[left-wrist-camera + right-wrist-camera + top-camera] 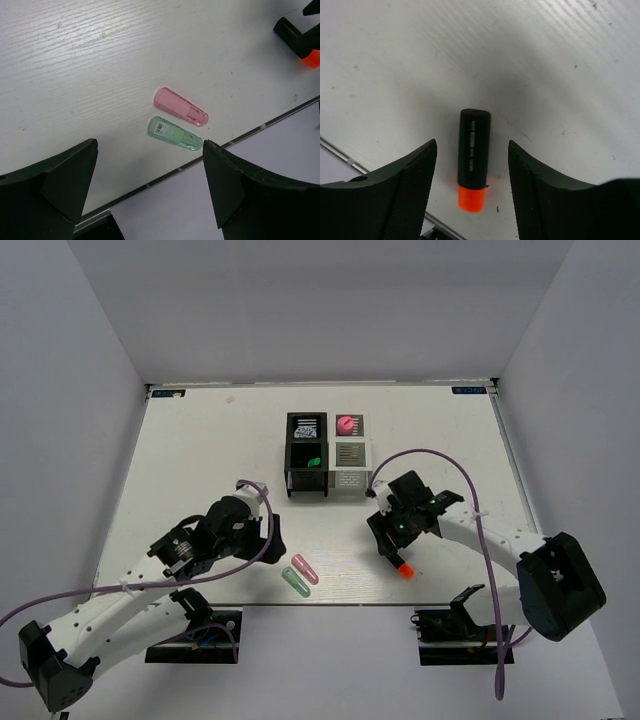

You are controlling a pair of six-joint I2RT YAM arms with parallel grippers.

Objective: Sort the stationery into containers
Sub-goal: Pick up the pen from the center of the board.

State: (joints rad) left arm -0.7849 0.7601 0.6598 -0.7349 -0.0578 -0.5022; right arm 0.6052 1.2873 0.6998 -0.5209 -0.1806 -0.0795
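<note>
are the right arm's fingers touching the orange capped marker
Apart. The right wrist view shows the orange-capped marker lying flat between the open right fingers, with bare table visible on both sides of it.

The top camera sits high above and behind me, facing down and forward, far enough off to hold the whole desk (200, 450). My left wrist camera looks down past my left claw (150, 148) at the desk's near edge, close over the capsules (180, 107). My right wrist camera is nearer yet, facing straight down past my right claw (472, 145) onto the marker (474, 135). All three views share that marker; in the left wrist view it sits in the upper right corner.
</note>
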